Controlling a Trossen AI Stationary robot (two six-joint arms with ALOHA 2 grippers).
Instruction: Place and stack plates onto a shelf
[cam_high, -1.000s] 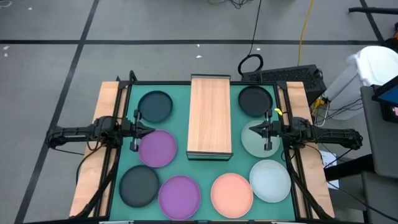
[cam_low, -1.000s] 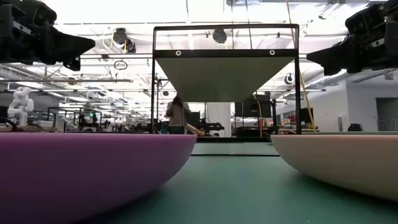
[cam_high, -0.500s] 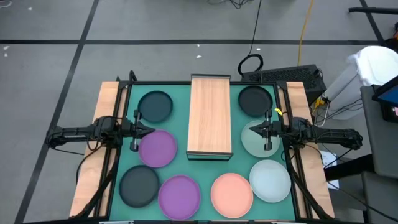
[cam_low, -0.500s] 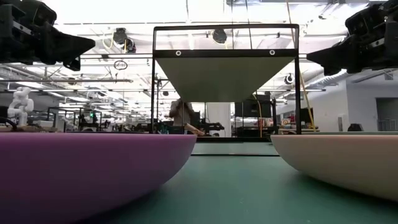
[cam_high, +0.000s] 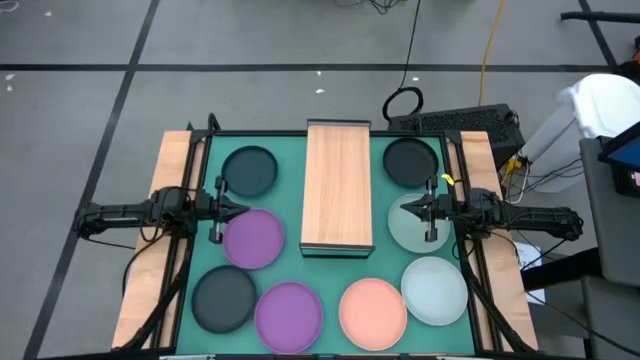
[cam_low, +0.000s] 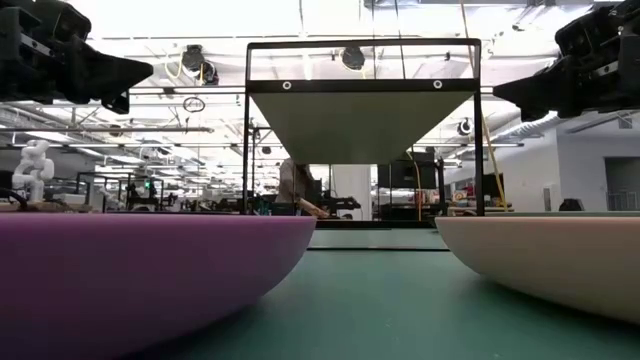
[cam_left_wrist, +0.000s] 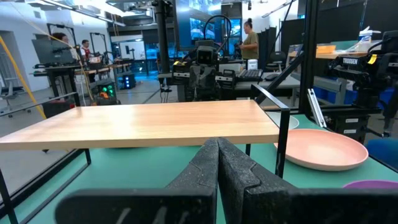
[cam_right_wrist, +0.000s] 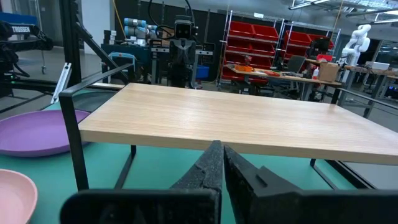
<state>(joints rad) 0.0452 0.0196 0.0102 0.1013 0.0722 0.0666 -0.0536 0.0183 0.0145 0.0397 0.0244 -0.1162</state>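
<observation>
Since nothing's on the shelf (cam_high: 337, 185) yet, I'd say the job is at square one: it sits bare in the middle of the high view, and all eight plates lie flat on the green mat (cam_high: 378, 268) around it. Both grippers are pinched fully shut and empty. The left gripper (cam_high: 244, 207) hovers at mid-left, just above the purple plate (cam_high: 254, 238), and the right gripper (cam_high: 403, 208) hovers at mid-right over the pale green plate (cam_high: 411, 226).

My take on doing the first pick well: open the fingers before dropping, catch a plate by its rim rather than its flat middle, and lift high enough to clear the shelf's black frame. Start a stack at one end so there's room for a second.

Remaining plates: dark grey ones at upper left (cam_high: 250, 171), upper right (cam_high: 410, 162) and lower left (cam_high: 224, 299), then along the bottom a second purple plate (cam_high: 289, 312), the pink plate (cam_high: 372, 311) and the whitish-blue plate (cam_high: 434, 290).

Wooden table edges (cam_high: 167, 176) flank the mat. Beyond that it's a busy lab: red racks (cam_right_wrist: 256, 46), and a person (cam_left_wrist: 250, 42) well off behind.
</observation>
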